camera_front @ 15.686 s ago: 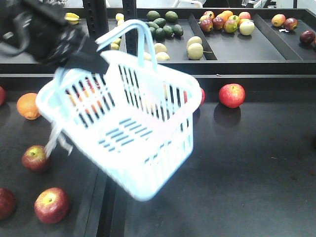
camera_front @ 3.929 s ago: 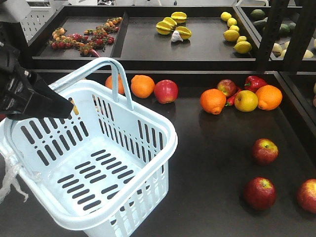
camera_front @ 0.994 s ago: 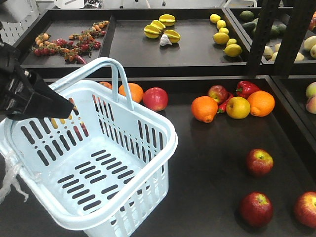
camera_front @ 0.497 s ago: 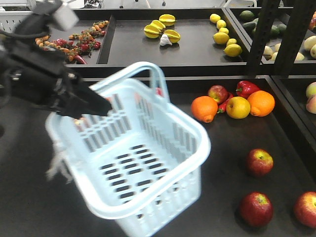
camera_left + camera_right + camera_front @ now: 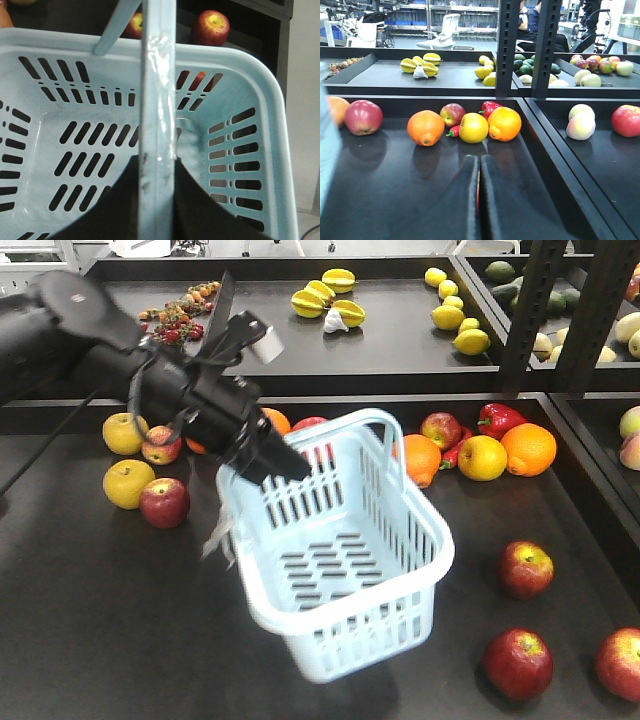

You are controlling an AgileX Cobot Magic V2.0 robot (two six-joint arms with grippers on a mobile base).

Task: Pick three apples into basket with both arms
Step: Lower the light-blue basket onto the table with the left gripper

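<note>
Front view: my left gripper [image 5: 280, 462] clamps the handle [image 5: 157, 100] of the tilted basket [image 5: 360, 630]. My right gripper [image 5: 479, 167] is closed on nothing.

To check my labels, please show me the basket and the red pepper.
basket [image 5: 360, 635], front view, on its near side wall.
red pepper [image 5: 490, 106], right wrist view, on its glossy body.
</note>
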